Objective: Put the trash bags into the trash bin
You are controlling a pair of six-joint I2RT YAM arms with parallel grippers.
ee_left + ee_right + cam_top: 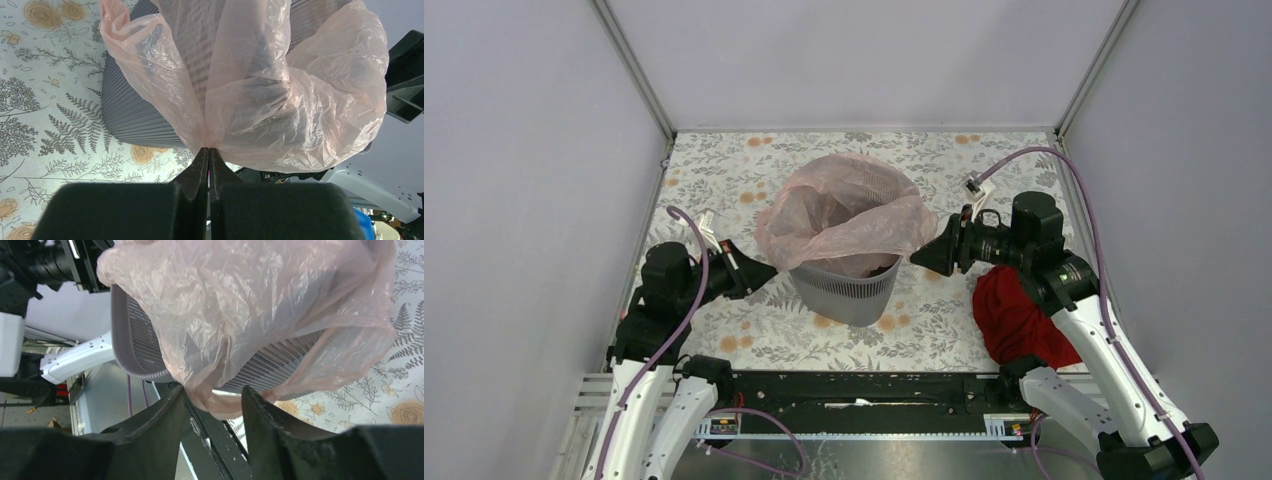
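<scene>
the pale-pink trash bag [844, 208] is seen draped over the rim of the trash bin [849, 292], partly sunk inside and partly billowing above it, so the fitting of the bag is judged to be in hand. the left gripper [762, 272] is pressed together on a gathered fold of film at the bin's left side. the right gripper [921, 255] is spread, with a hanging lobe of film between its fingers [160, 420] but not pinched. that lobe would next need to be clamped and the film eased down. open tabletop [724, 180] is seen around the bin; a red cloth [1014, 315] lies close under the right arm
</scene>
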